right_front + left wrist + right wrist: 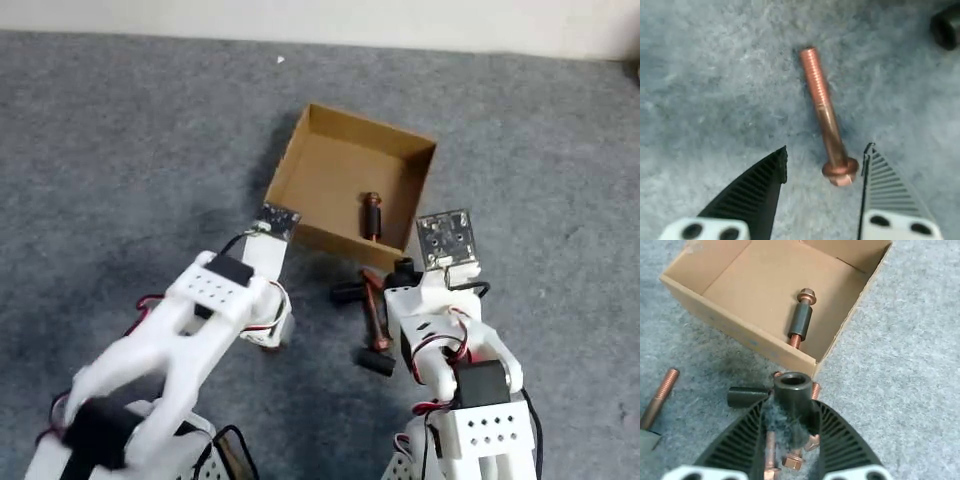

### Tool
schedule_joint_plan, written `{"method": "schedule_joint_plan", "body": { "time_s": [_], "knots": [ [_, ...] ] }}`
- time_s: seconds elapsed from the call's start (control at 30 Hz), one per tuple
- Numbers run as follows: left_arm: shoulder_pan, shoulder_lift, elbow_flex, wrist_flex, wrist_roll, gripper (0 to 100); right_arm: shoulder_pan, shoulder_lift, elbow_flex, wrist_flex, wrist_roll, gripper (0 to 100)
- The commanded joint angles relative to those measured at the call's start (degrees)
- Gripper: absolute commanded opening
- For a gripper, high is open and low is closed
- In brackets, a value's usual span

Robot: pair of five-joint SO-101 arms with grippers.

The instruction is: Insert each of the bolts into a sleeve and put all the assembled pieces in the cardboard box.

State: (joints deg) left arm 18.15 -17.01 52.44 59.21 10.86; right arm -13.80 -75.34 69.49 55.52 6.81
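A copper bolt [826, 115] lies flat on the grey carpet, its flanged head between the open fingers of my left gripper [825, 155], which hangs just above it. In the high view the left gripper [274, 332] sits in front of the box's near left corner. My right gripper [791, 402] is shut on a black sleeve [792, 388] held upright with its bore facing up, just in front of the cardboard box [742, 335]. One assembled bolt and sleeve [801, 320] lies inside the box [345, 125]. In the high view the right gripper [401, 279] is near the box's front right corner.
A loose black sleeve [746, 396] lies on its side beside the held one. Three copper bolts [771, 450] lie under the right gripper, and another bolt [659, 399] lies farther off. One more sleeve [375, 362] rests between the arms.
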Motion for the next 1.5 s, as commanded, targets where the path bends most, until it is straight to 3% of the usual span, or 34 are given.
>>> {"method": "schedule_joint_plan", "body": {
  "time_s": [0.0, 0.27, 0.5, 0.7, 0.87, 1.1, 1.2, 1.37, 1.47],
  "knots": [
    [-0.22, 6.55, -2.86, -3.69, 1.49, 26, 0.57, -1.27, -0.31, -1.8, -0.44, 0.5],
    [0.04, 11.21, -4.88, -3.34, 6.51, 25, 0.57, -1.36, -0.31, -1.8, -0.44, 0.5],
    [-0.4, 11.3, -4.62, -8.35, 6.59, 1, 0.57, -1.36, -0.31, -1.71, -0.35, 0.5],
    [-0.48, 11.12, -6.02, -7.65, 6.68, 0, 0.57, -1.36, -0.31, -1.71, -0.35, 0.5],
    [-0.84, 11.12, -12.09, 2.11, 6.68, 1, 0.57, -1.36, -0.31, -1.71, -0.35, 0.5],
    [-8.75, 11.12, -16.22, 5.36, 12.22, 1, 0.57, -1.36, -0.31, -1.71, -0.35, 0.5],
    [-10.68, 11.12, -16.92, 5.36, 24.35, 1, 0.57, -1.36, -0.31, -1.71, -0.35, 0.5],
    [-11.56, 11.12, -19.21, 5.01, 57.05, 1, 0.57, -1.36, -0.31, -1.71, -0.35, 0.5],
    [-13.05, 11.12, -21.23, 5.01, 71.91, 1, 0.57, -1.36, -0.31, -1.71, -0.35, 0.5]
  ]
}}
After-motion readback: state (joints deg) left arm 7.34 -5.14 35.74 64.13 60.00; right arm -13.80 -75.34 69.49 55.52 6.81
